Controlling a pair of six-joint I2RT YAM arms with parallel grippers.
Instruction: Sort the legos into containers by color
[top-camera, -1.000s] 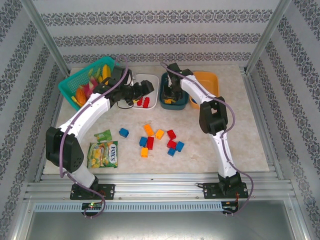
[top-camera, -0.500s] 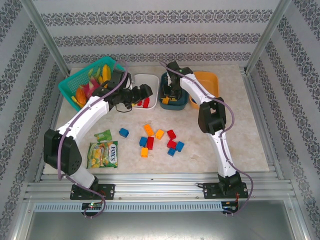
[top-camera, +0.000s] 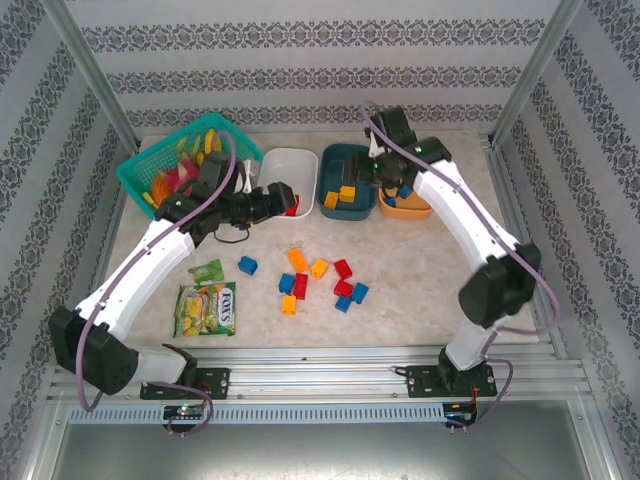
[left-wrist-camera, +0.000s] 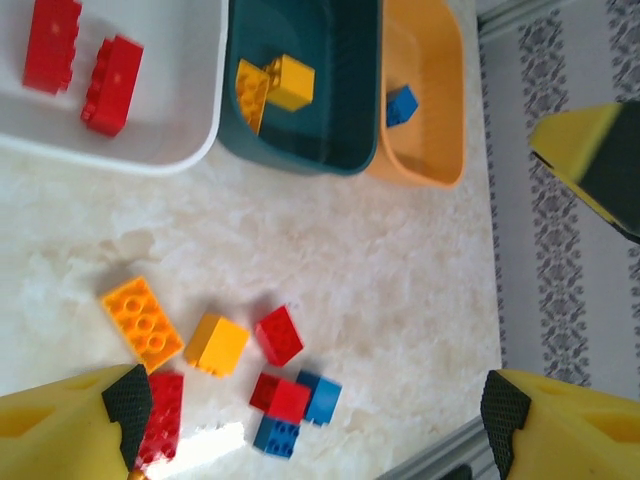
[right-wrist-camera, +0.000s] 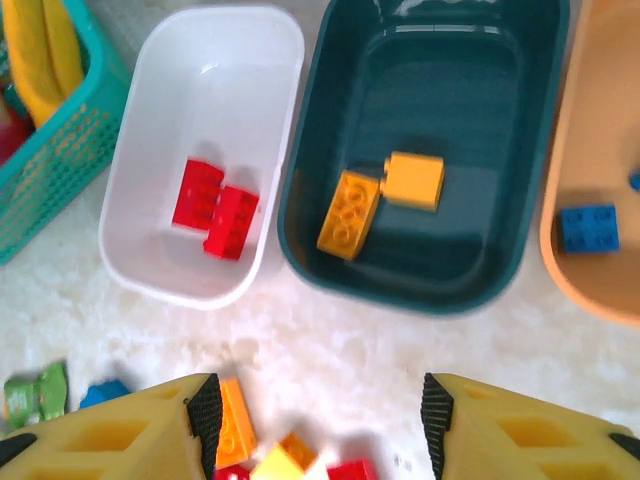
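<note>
Three tubs stand in a row at the back. The white tub (top-camera: 290, 162) (right-wrist-camera: 215, 120) holds two red legos (right-wrist-camera: 215, 208) (left-wrist-camera: 110, 85). Two orange-yellow legos (top-camera: 340, 196) (right-wrist-camera: 380, 198) lie in the dark teal tub (top-camera: 350, 158) (right-wrist-camera: 440, 60). A blue lego (right-wrist-camera: 588, 228) (left-wrist-camera: 401, 104) lies in the orange tub (top-camera: 425, 160) (left-wrist-camera: 430, 90). Several loose red, blue and orange-yellow legos (top-camera: 318, 278) (left-wrist-camera: 290, 398) are scattered mid-table. My left gripper (top-camera: 282, 197) (left-wrist-camera: 312, 405) hovers open and empty at the white tub's near end. My right gripper (top-camera: 388, 172) (right-wrist-camera: 320, 410) hangs open and empty above the teal tub.
A teal lattice basket of fruit (top-camera: 170, 160) sits at the back left. A green snack packet (top-camera: 207, 308) and a small green wrapper (top-camera: 207, 270) lie near left. Metal rails (top-camera: 320, 378) border the near edge, and slanted frame posts (top-camera: 95, 75) rise at both back corners.
My right gripper has opened and risen out of the teal tub, swinging right, with its arm now bent to the right. My left gripper has drawn back slightly from the white tub.
</note>
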